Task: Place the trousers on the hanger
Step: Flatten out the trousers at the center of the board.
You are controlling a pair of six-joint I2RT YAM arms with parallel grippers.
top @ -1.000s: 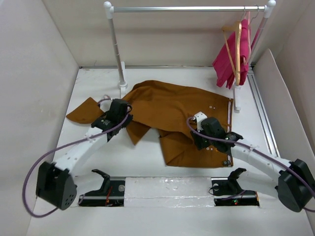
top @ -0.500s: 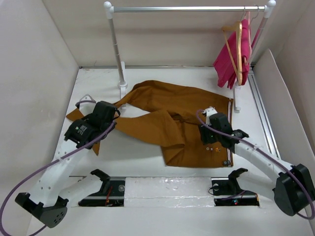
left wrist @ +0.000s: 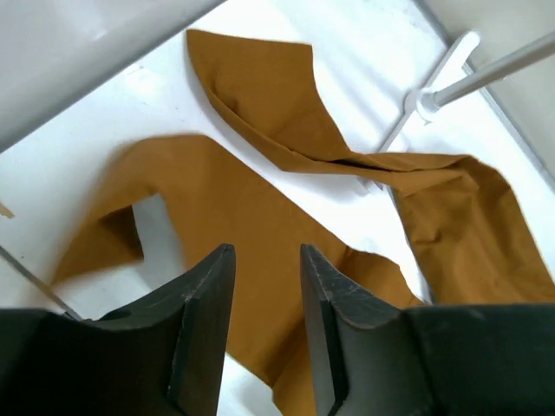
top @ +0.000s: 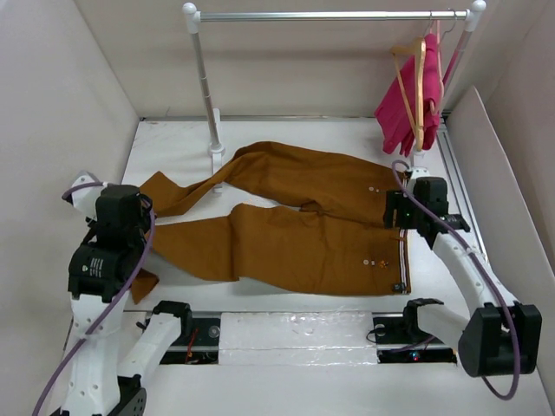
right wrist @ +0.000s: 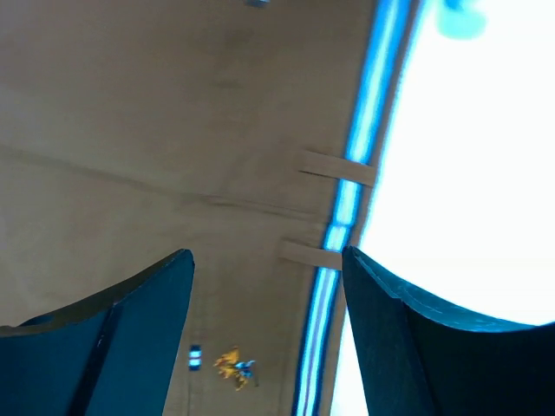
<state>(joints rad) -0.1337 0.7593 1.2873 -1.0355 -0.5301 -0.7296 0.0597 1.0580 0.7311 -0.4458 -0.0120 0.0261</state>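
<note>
Surface: white table (top: 173, 143), boxed in by plain pale walls (top: 78, 104). The clothes rail (top: 329, 15) stands across the far end, both feet on the table. A metal track (top: 460, 186) runs along the table just right of the rail's right post. A glossy white strip (top: 295, 331) lies at the near edge, well in front of the rail.

The hanger (top: 416, 87) hangs at the rail's right end, touching the pink garment (top: 397, 117) that hangs there too. The hanger is bare.

The trousers (top: 295, 230) lie flat on the table in front of the rail. Waistband is toward the rail's right post and both legs run left. The far leg passes just beside the left post's foot.

The left gripper (left wrist: 267, 260) is out left of the rail's left post, above the near leg. Fingers are a little apart with nothing between them. The right gripper (right wrist: 269, 260) is in front of the rail's right post, over the waistband. Fingers are spread wide and empty; contact with the cloth can't be told.

View differences:
- Top view alone shows the hanger, the pink garment and the whole rail. The left gripper's finger gap is hidden under the wrist there.
- Left wrist shows both leg ends and the rail's left foot. The near hem is blurred.
- Right wrist is washed out with a blue cast, showing the waistband edge and two belt loops (right wrist: 338, 169).
</note>
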